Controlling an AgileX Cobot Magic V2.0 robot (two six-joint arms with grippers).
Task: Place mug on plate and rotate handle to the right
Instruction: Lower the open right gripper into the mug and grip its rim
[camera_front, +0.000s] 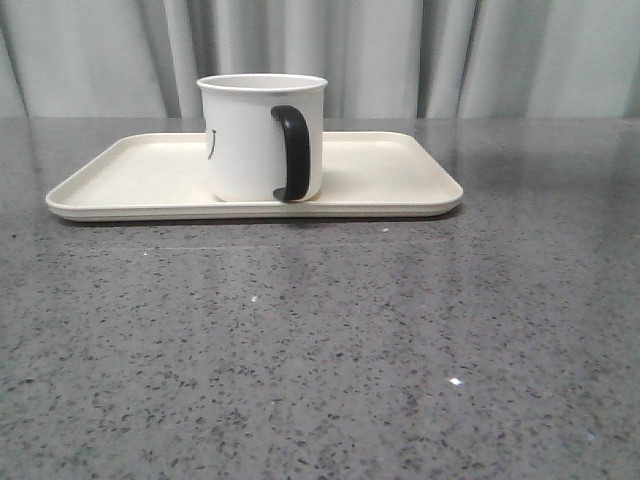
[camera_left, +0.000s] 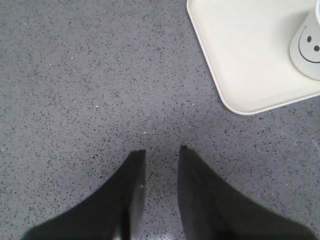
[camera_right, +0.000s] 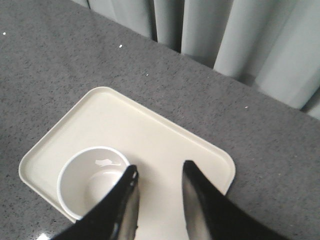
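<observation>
The white mug (camera_front: 250, 140) stands upright on the cream plate (camera_front: 400, 175), near the middle of its front edge. Its black handle (camera_front: 292, 152) faces the front camera, slightly to the right. Part of the smiley face shows on the mug's left side. Neither gripper shows in the front view. My left gripper (camera_left: 162, 149) hangs open over bare table, apart from the plate's corner (camera_left: 245, 65) and the mug (camera_left: 309, 47). My right gripper (camera_right: 159, 167) is open above the plate (camera_right: 160, 130), its one finger overlapping the rim of the mug (camera_right: 90, 177); the handle is hidden there.
The grey speckled table (camera_front: 320, 350) runs wide in front of the plate. Grey curtains (camera_front: 400, 50) hang behind the table's far edge.
</observation>
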